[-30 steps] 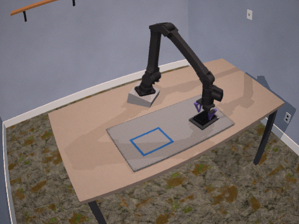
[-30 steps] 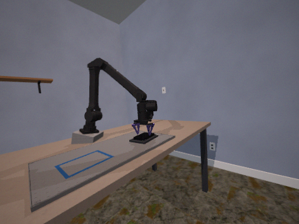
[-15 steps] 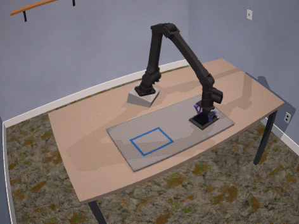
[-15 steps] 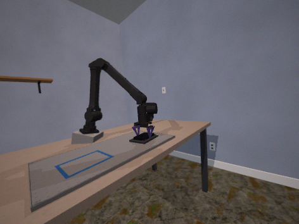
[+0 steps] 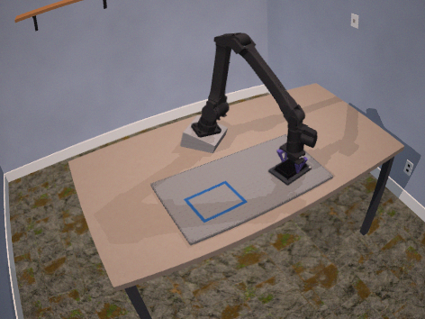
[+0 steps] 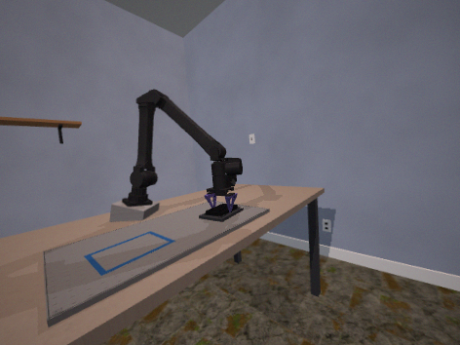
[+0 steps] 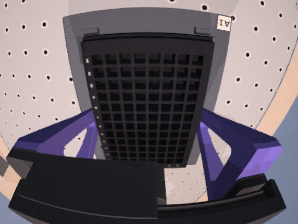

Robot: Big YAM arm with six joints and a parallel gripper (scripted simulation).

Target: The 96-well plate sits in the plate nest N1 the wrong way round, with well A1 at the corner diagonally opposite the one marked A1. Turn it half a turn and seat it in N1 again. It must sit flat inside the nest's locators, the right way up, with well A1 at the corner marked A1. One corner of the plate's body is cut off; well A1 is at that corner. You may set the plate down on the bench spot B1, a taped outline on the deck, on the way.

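Note:
The black 96-well plate (image 7: 147,96) sits flat in the grey nest N1 (image 7: 75,43) at the right end of the deck, also seen in the top view (image 5: 290,171) and the exterior view (image 6: 221,211). The nest's A1 mark (image 7: 224,23) is at the far right corner in the wrist view. My gripper (image 7: 147,112) is down over the plate, with its purple fingers against the plate's two long sides, shut on it. It also shows in the top view (image 5: 293,159) and the exterior view (image 6: 220,200). The plate's near end is hidden by the gripper body.
The bench spot B1 (image 5: 215,201), a blue taped outline, lies on the grey deck mat (image 5: 252,180) to the left of the nest; it also shows in the exterior view (image 6: 129,251). The arm's base block (image 5: 204,137) stands behind the mat. The table edge is close on the right.

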